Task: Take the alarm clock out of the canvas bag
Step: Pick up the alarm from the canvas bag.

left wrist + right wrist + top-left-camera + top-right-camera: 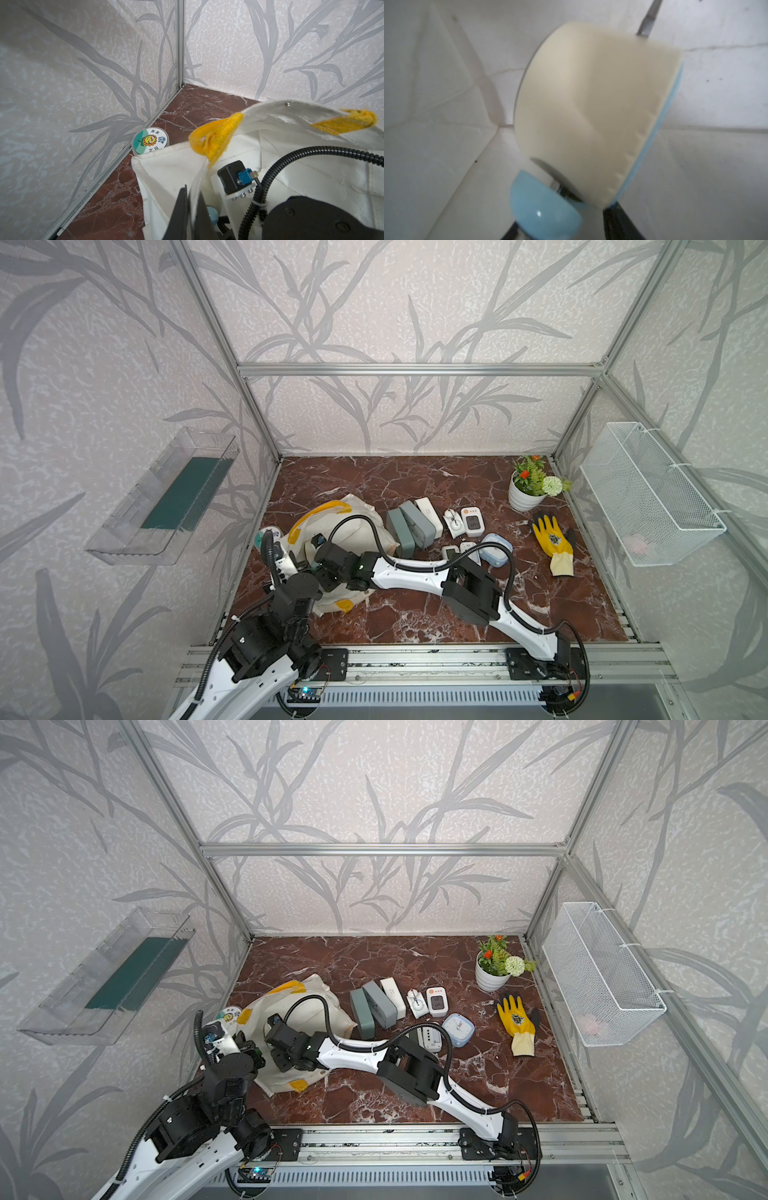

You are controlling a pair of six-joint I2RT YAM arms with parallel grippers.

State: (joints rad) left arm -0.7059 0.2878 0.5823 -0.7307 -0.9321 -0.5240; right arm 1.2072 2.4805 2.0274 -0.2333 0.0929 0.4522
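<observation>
Yellow glove [548,536] lies near potted plant [524,497]; wire basket [648,489] holds something pinkish, perhaps.

Canvas bag [176,162]: cream cloth, mouth open. One yellow handle [212,141] is looped at the near rim, and a second handle [349,122] sits at the far rim.

Left gripper [192,199]: dark jaws pinched on the near rim, with cloth running up between them.

Right arm [311,218]: reaches inside the bag, with a black corrugated cable [311,151] and a blue connector [246,176].

Alarm clock [212,215]: most of it shows in the right wrist view (a cream body with a blue edge and a pale-blue rounded bit).

Round tin [150,140]: sunflower cartoon on the lid. It stands on the marble table [116,207] near the wall frame, partly hidden by the bag's rim.
</observation>
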